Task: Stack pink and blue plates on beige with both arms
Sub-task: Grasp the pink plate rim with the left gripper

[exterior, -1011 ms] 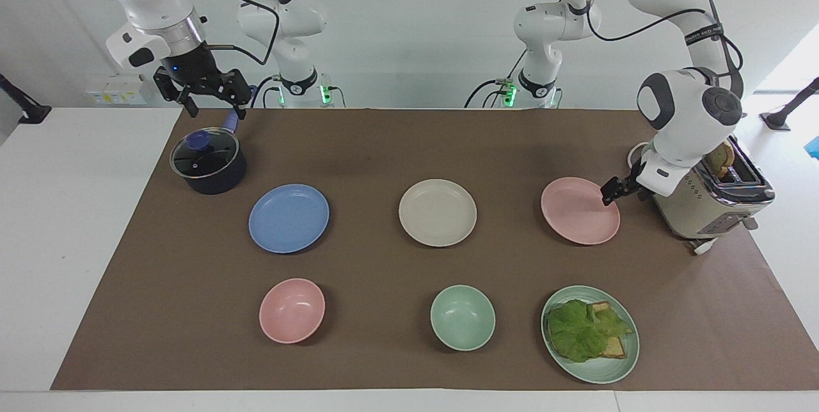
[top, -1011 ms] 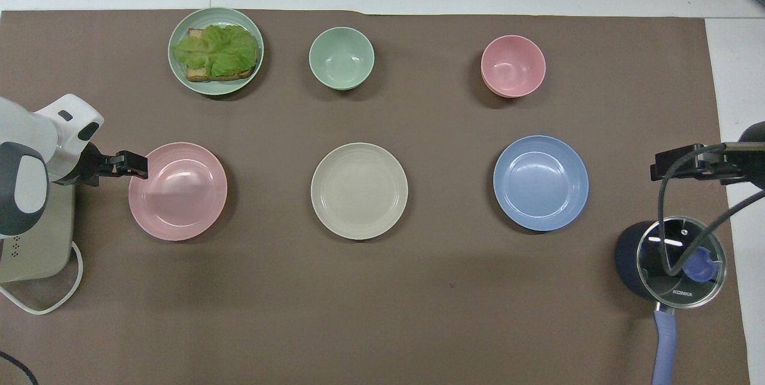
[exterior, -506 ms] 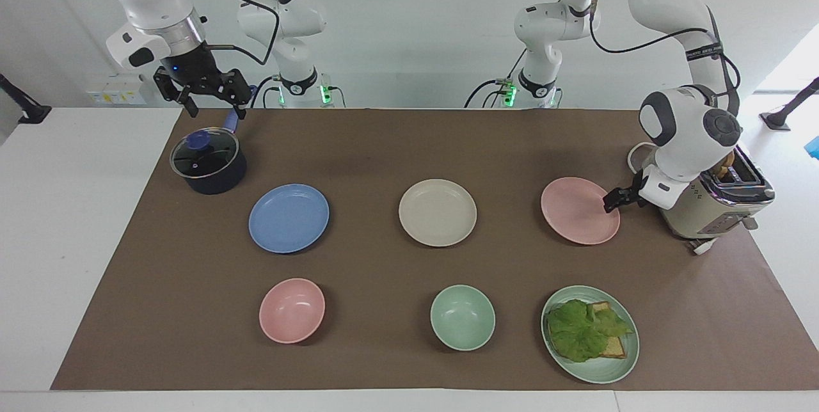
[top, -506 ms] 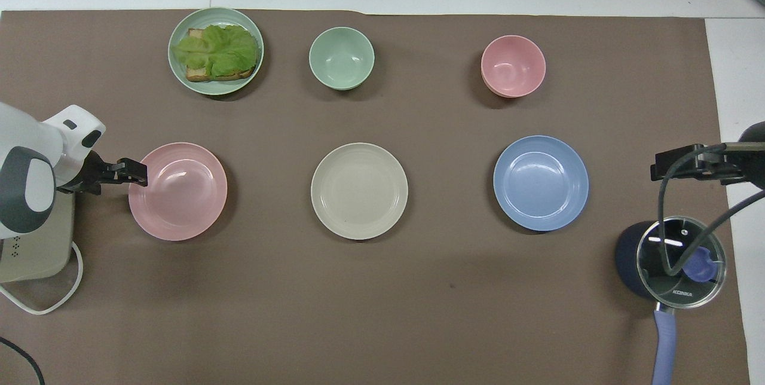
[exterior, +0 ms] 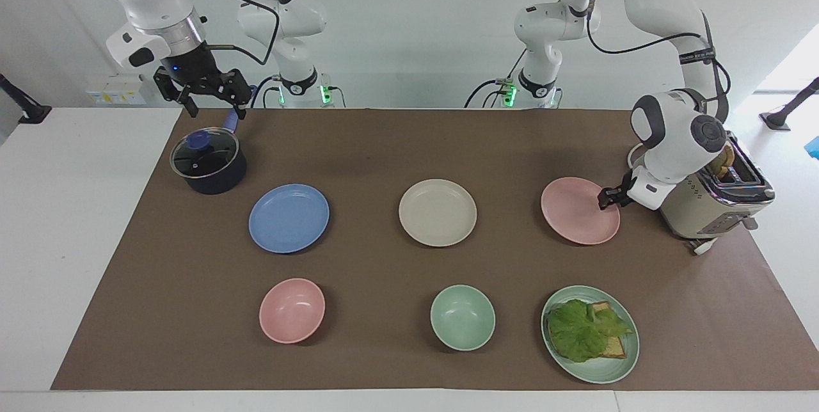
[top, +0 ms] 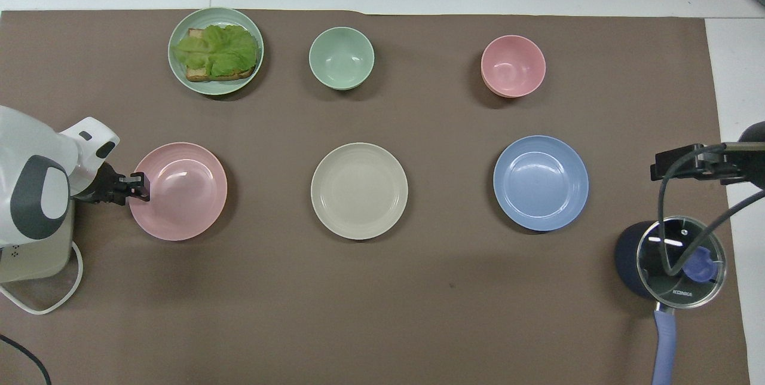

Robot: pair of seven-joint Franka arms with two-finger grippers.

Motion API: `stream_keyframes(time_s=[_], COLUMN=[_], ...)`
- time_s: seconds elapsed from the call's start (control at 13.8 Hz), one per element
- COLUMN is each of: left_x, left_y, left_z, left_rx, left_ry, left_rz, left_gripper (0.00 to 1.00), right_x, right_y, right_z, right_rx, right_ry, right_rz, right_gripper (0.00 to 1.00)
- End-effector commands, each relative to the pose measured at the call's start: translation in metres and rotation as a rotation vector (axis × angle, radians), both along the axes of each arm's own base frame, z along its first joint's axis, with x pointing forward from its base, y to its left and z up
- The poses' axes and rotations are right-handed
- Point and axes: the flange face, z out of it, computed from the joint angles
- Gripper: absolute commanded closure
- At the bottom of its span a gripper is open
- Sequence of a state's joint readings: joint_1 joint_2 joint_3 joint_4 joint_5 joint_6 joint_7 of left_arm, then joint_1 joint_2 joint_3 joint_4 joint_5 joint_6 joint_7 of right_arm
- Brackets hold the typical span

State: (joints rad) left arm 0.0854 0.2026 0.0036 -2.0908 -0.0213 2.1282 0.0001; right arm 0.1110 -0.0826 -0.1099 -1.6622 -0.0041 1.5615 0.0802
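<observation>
The pink plate lies at the left arm's end of the table, the beige plate in the middle, and the blue plate toward the right arm's end. All three rest flat on the brown mat in one row. My left gripper is low at the pink plate's rim, on the side next to the toaster. My right gripper hangs open and empty above the lidded pot, where that arm waits.
A beige toaster stands beside the pink plate, right by the left arm's wrist. A dark pot with a glass lid sits under the right gripper. Farther from the robots are a pink bowl, a green bowl and a green plate with lettuce and toast.
The left gripper has slid in along the pink plate's rim and sunk lower. The plate has not moved. The right arm is still.
</observation>
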Motion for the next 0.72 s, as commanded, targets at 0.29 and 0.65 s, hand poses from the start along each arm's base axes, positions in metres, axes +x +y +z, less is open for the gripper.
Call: stream_keyframes(time_s=[0.29,0.65], left_x=[-0.005,0.014], left_y=[-0.005,-0.029], left_z=[0.009,0.073], left_rx=[-0.008,-0.086], left_ry=[0.041,0.105], left_rz=[-0.013,-0.011], left_gripper=[1.0,1.0], right_x=[0.004,0.004], right_y=[-0.003,-0.003], right_z=[0.002,0.002], right_rx=[0.014,0.014], right_ry=[-0.005,-0.005], right_rz=[0.008,0.008], right_gripper=[0.0,0.0])
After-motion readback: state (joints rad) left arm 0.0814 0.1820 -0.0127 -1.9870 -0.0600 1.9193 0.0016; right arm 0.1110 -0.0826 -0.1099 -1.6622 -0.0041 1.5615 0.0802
